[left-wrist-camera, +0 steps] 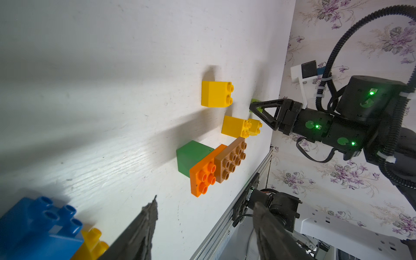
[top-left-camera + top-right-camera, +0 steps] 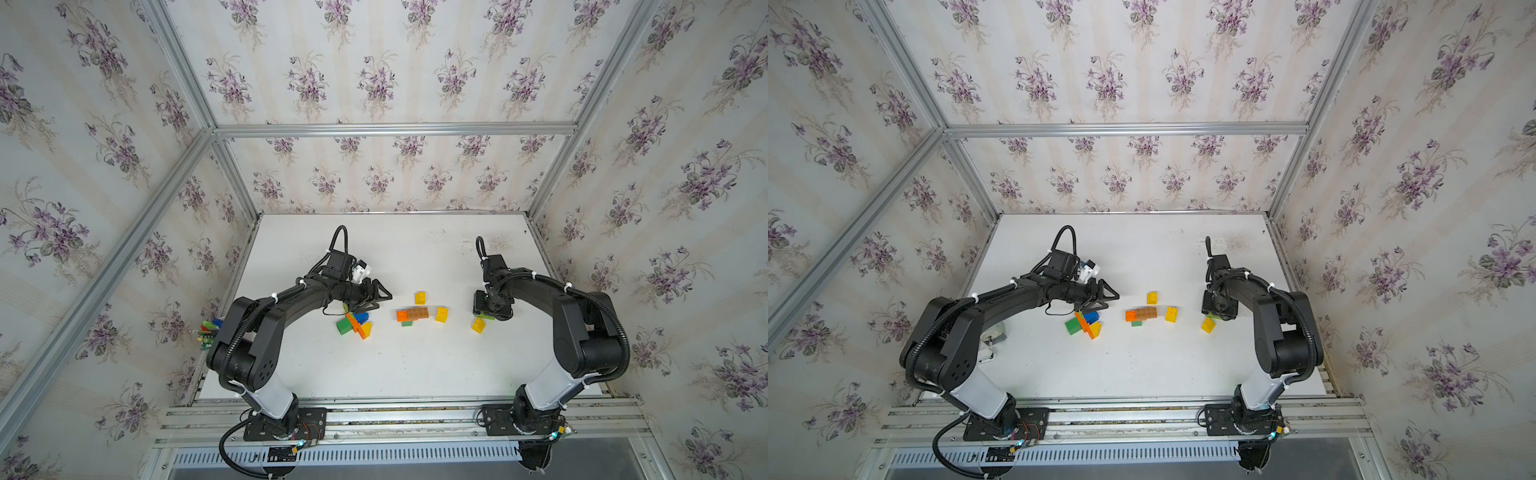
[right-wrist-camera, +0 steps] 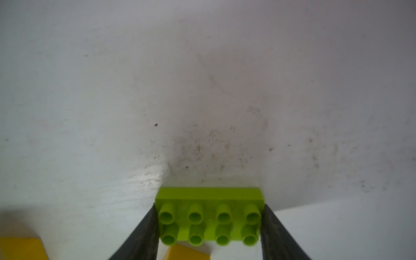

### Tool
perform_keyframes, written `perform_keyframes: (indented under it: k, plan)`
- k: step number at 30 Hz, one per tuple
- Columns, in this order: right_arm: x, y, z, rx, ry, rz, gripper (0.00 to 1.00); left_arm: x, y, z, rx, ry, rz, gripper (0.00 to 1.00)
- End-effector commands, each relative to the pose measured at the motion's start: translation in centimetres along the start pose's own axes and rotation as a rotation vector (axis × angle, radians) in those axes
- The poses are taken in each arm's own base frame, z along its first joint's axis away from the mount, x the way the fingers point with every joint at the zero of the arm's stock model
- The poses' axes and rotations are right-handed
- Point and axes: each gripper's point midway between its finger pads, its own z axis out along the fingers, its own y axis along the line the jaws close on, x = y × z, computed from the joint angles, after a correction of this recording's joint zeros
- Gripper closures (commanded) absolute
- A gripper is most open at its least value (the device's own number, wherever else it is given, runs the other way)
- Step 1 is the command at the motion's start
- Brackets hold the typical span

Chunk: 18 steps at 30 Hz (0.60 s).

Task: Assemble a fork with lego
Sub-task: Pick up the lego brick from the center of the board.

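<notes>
Lime brick [image 3: 209,195] end-to-end within right tool [image 3: 209,221], open white table [image 3: 202,90] beyond.

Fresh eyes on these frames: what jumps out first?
The purple-flowered wallpaper on every wall grabs you first, then the bright bricks strewn across the middle of the white table. In the right wrist view, the right gripper pinches a lime green brick by its two ends.

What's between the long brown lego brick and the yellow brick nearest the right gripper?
A small square yellow plastic brick, studs up, touching neither of them. It shows in both top views.
</notes>
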Motion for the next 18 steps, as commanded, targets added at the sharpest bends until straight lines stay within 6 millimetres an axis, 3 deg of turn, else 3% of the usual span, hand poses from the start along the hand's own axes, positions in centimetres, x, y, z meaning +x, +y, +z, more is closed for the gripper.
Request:
perform_keyframes:
  k: [1, 9, 14, 18]
  plan:
    - [-0.1, -0.7, -0.8, 0.037, -0.013, 0.015, 0.45, -0.4, 0.0, -0.4, -0.009, -0.019, 0.014, 0.31]
    - [-1.9, 0.6, -7.3, -0.018, -0.150, -0.005, 0.44, -0.8, 0.0, -1.6, -0.029, -0.051, 0.021, 0.31]
    - [-0.1, 3.6, -9.9, -0.087, -0.177, -0.045, 0.44, -0.5, 0.3, -2.8, -0.058, -0.073, 0.024, 0.31]
    - [3.1, 7.5, -10.6, -0.161, -0.159, -0.095, 0.44, 0.0, 0.9, -4.0, -0.077, -0.096, 0.020, 0.31]
